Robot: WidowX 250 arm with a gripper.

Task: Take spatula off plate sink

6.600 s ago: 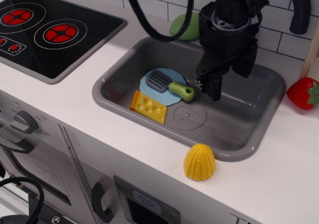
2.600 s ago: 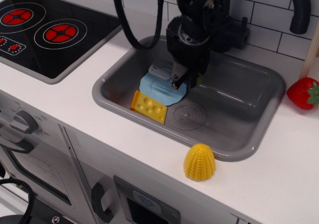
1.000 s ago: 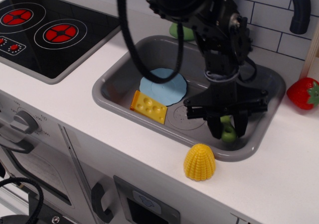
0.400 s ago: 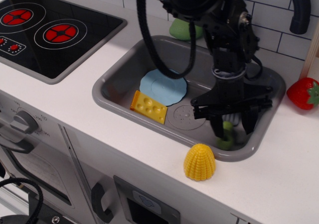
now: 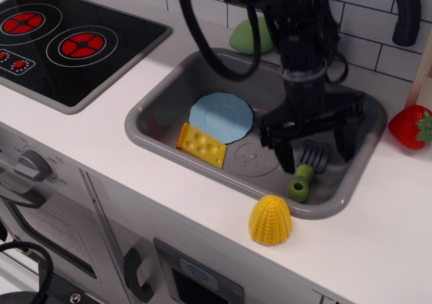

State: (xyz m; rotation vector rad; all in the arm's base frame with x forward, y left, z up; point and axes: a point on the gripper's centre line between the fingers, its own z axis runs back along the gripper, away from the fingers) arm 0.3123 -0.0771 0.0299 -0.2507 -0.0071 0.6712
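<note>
The spatula lies on the floor of the grey sink at its front right, grey slotted blade toward the back, green handle toward the front rim. The light-blue plate lies bare in the left part of the sink. My gripper hangs just above the spatula's blade with its jaws spread wide and nothing between them.
A yellow cheese wedge lies at the plate's front edge. A round drain disc is beside it. A yellow corn piece stands on the counter in front of the sink. A strawberry is at right, a green object behind the sink, a stovetop at left.
The gripper took the spatula off the plate, carried it to the sink's front right, let go of it and opened. It has now risen slightly, and the spatula lies flat.
</note>
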